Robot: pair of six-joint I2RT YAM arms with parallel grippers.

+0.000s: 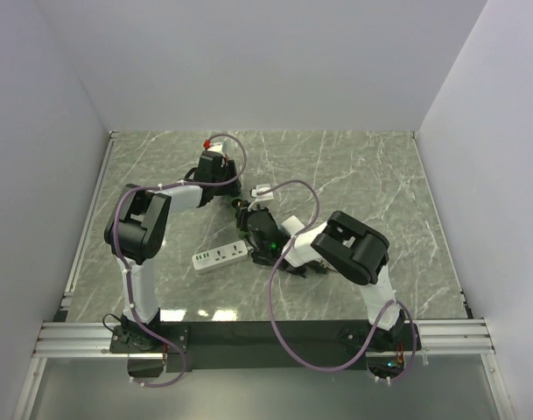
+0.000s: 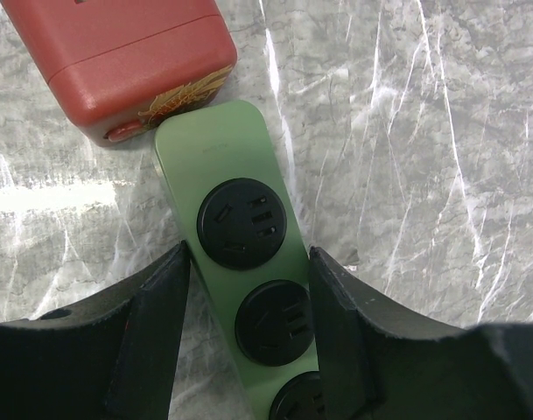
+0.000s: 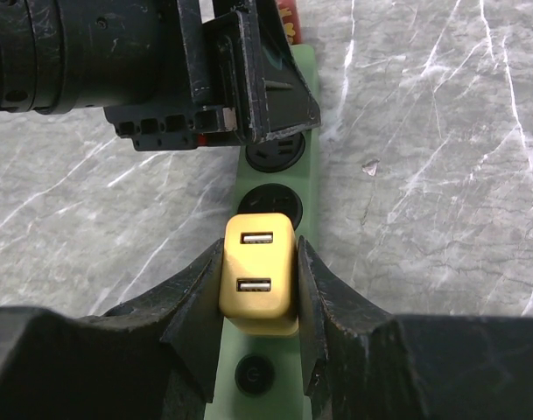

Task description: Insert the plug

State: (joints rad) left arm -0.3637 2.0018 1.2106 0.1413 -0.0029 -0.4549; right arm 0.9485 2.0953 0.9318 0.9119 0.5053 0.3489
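A red box [image 2: 126,52] touches the green power strip [image 2: 222,149] at its 11 o'clock end. A white power strip [image 1: 220,257] lies at 6 to 7 o'clock of both grippers. The left gripper [image 2: 248,289] straddles the green strip, seemingly clamping it, and blocks its far sockets from the right wrist view. The right gripper [image 3: 259,297] pinches the yellow plug [image 3: 257,262] over the strip, at 6 o'clock of the left one. Grey marble table [image 1: 380,184], white walls [image 1: 266,61].

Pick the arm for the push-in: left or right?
Right arm. Its jaws hold the plug over the strip, so it likely only needs to press down. The left arm has its jaws clamped on the strip farther along, steadying it.
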